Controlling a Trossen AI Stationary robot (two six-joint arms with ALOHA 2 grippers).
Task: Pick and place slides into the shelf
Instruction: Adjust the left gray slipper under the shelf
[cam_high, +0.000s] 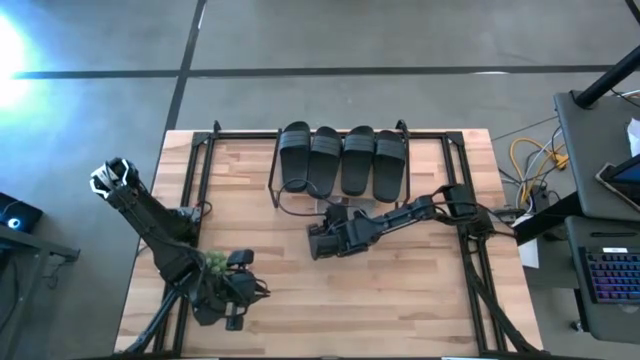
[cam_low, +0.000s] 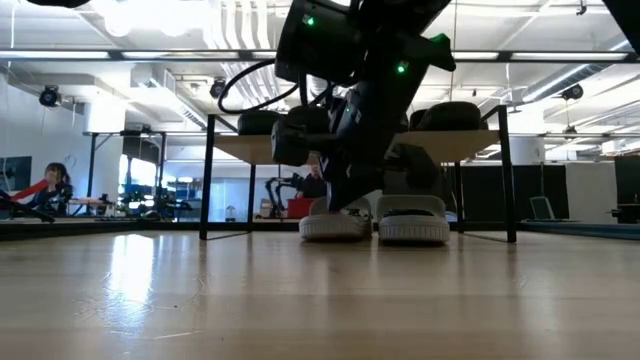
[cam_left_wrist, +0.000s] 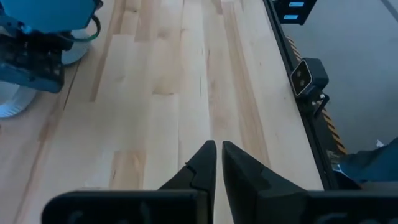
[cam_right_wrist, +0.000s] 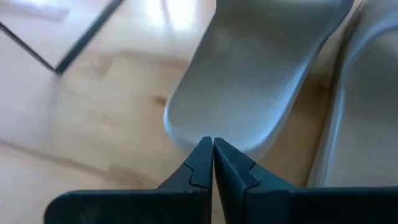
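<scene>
Four black slides (cam_high: 343, 160) sat on shelf (cam_high: 276, 180) top; two grey slides (cam_low: 378, 221) beneath. Right pincer (cam_right_wrist: 212, 147) fingers together, empty, at grey heel. Left pincer (cam_left_wrist: 217, 151) fingers together, empty, over tabletop (cam_high: 400, 300).

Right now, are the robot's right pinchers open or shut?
Shut. The right gripper has both fingertips pressed together, with no gap, just in front of a grey slide's heel.

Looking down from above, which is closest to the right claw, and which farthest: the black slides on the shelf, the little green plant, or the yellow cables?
From the right gripper:
1. Black slides, on the shelf just beyond it.
2. Green plant, by the left arm.
3. Yellow cables, off the table's right edge.
</scene>
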